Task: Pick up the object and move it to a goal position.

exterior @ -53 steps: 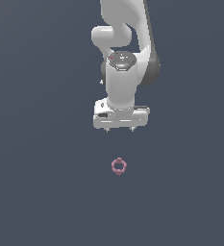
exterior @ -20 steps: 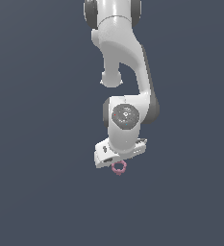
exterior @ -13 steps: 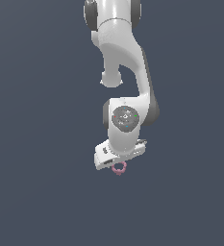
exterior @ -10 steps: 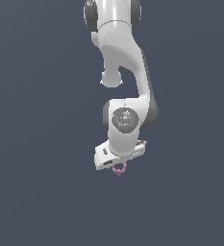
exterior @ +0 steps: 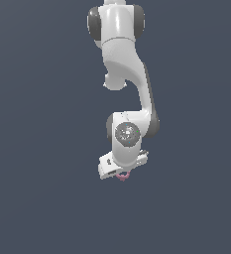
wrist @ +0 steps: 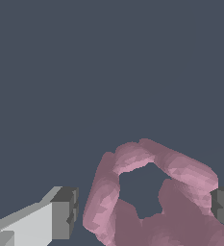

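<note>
Descended since 2.6 s ago: gripper (exterior: 122, 174) down around pink ring | object (wrist: 149, 197): between fingers (wrist: 64, 213), one touching, one apart, not clamped | handling: judged light, rigid, knobbly; grip across rim.

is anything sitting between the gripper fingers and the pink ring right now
Nothing visible does. In the wrist view the pink ring lies between the two fingers, with only bare dark floor around it. One finger looks close to or touching the ring; a gap shows at the other. No goal marker is visible.
</note>
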`<control>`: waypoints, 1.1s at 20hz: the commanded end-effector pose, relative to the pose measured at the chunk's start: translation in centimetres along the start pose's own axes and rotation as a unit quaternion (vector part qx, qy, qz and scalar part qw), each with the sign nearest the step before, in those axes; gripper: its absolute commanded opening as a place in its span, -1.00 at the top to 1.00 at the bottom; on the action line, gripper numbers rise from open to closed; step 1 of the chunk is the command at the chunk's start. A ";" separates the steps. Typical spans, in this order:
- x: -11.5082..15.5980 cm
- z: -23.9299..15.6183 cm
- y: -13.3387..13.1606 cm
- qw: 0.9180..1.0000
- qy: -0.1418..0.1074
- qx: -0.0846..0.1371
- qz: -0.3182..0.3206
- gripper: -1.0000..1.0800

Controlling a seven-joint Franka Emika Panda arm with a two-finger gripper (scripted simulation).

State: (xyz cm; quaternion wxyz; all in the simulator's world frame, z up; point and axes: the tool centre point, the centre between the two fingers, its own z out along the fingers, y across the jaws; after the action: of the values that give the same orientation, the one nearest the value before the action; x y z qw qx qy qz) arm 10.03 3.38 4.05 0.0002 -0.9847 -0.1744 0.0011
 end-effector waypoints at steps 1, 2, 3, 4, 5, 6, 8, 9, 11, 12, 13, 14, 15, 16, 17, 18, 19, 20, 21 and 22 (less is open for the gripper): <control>0.1 0.2 0.0 1.000 0.001 0.000 0.000 -0.92; 0.2 0.1 0.1 1.000 0.001 0.000 0.000 -0.92; 0.2 0.0 0.1 1.000 0.001 0.000 0.000 -0.92; 0.2 0.0 0.1 1.000 0.001 0.000 0.000 1.00; 0.2 0.0 0.1 1.000 0.001 0.000 0.000 1.00; 0.2 0.0 0.1 1.000 0.001 0.000 0.000 1.00; 0.2 0.0 0.1 1.000 0.001 0.000 0.000 1.00; 0.2 0.0 0.1 1.000 0.001 0.000 0.000 1.00; 0.2 0.0 0.1 1.000 0.001 0.000 0.000 1.00; 0.2 0.0 0.1 1.000 0.001 0.000 0.000 1.00; 0.2 0.0 0.1 1.000 0.001 0.000 0.000 1.00; 0.2 0.0 0.1 1.000 0.001 0.000 0.000 1.00; 0.2 0.0 0.0 1.000 0.001 0.000 0.000 1.00; 0.2 0.0 0.0 1.000 0.001 0.000 0.000 1.00; 0.1 -0.1 0.0 1.000 0.001 0.000 0.000 1.00; 0.1 -0.3 -0.1 1.000 0.001 0.000 0.000 1.00; 0.1 -0.5 -0.2 1.000 0.001 0.000 0.000 1.00; 0.0 -0.7 -0.3 1.000 0.001 0.000 0.000 1.00; -0.1 -1.0 -0.5 1.000 0.001 0.000 0.000 1.00; -0.1 -1.3 -0.6 1.000 0.001 0.000 0.000 1.00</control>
State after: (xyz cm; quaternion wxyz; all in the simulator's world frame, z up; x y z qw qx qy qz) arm 9.82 3.72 4.88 0.0000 -0.9847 -0.1742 0.0006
